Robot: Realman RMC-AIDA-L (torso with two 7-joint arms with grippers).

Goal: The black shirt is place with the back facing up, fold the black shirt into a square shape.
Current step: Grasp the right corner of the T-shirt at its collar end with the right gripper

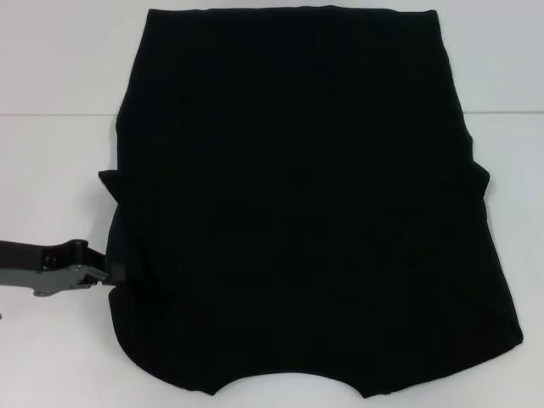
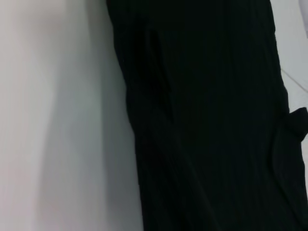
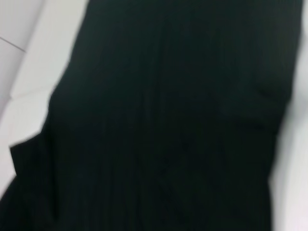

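The black shirt (image 1: 297, 204) lies flat on the white table (image 1: 51, 170), plain side up, with no lettering showing. Its neckline curves at the near edge and its hem lies at the far edge. Both sleeves look tucked in, with small points sticking out at the sides. My left gripper (image 1: 115, 274) reaches in from the left and meets the shirt's left edge near the front. The left wrist view shows the shirt (image 2: 211, 120) beside the bare table (image 2: 57, 120). The right wrist view shows the shirt (image 3: 163, 125) filling most of the picture. My right gripper is out of view.
White table surface (image 1: 510, 170) shows on both sides of the shirt. A faint seam line (image 1: 51, 115) crosses the table at the far left and right.
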